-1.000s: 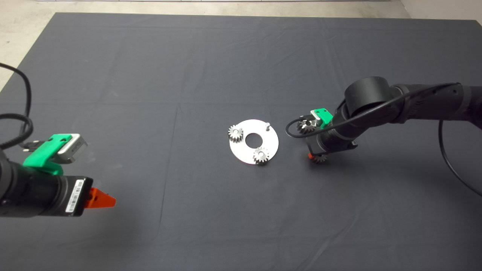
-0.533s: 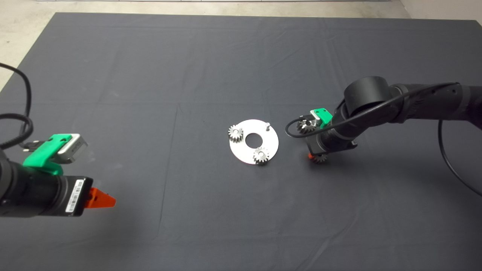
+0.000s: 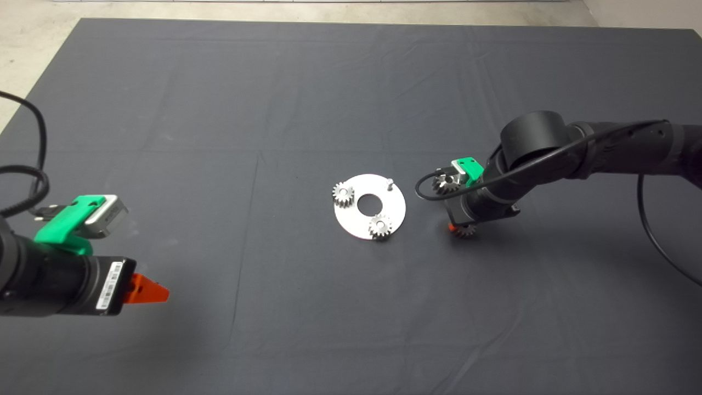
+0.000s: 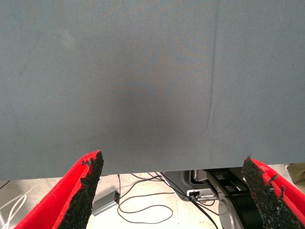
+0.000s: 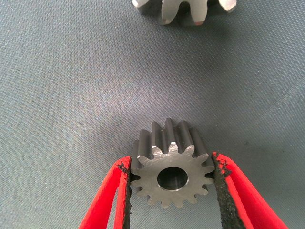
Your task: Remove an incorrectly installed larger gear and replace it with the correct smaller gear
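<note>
Our right gripper [image 5: 170,179] pinches the smaller gear [image 5: 171,171] between both pads while it lies on the mat [image 3: 274,109], so that we can carry it to the free pin [image 3: 389,182]. Just beyond the fingertips lies the larger gear [image 5: 183,10], set aside. Our left gripper [image 4: 171,191] waits far away, spread wide.

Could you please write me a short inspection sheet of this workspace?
Surface: dark mat, creased.
Job's things: round plate carries two small gears and one bare pin; smaller gear lies on the mat right of the plate, larger gear beyond it.
Clutter: nothing seen.
Hands: right hand pinches the smaller gear; left hand open, parked at the mat's left edge.
Cables: black loop on the right arm.
Surroundings: pale floor.
</note>
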You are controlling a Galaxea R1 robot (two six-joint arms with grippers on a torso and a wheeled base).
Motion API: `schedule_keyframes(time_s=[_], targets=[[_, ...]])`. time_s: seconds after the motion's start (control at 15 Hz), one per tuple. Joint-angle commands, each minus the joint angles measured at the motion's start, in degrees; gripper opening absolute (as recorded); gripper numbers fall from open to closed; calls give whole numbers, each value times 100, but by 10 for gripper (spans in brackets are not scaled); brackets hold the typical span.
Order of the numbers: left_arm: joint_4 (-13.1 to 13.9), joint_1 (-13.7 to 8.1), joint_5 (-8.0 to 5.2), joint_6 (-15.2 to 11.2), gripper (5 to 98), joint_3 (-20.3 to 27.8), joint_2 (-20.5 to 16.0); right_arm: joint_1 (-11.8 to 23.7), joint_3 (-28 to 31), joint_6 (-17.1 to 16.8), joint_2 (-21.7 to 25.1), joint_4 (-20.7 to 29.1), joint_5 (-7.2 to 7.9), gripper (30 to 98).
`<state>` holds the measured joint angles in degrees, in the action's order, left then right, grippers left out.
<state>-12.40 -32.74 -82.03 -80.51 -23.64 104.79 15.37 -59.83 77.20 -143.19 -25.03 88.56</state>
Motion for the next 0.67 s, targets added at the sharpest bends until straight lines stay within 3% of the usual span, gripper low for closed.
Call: schedule_keyframes(time_s=[0.0,0.2,0.6], targets=[[27,-41,-32,0,744,-8,3,80,-18,5,-19,-160,407,357],[27,-39,-34,0,744,-8,3,122,-27,5,-30,-125,407,357],[10,-31,-41,-9,744,-25,3,752,-9,-4,-39,-143,390,356]])
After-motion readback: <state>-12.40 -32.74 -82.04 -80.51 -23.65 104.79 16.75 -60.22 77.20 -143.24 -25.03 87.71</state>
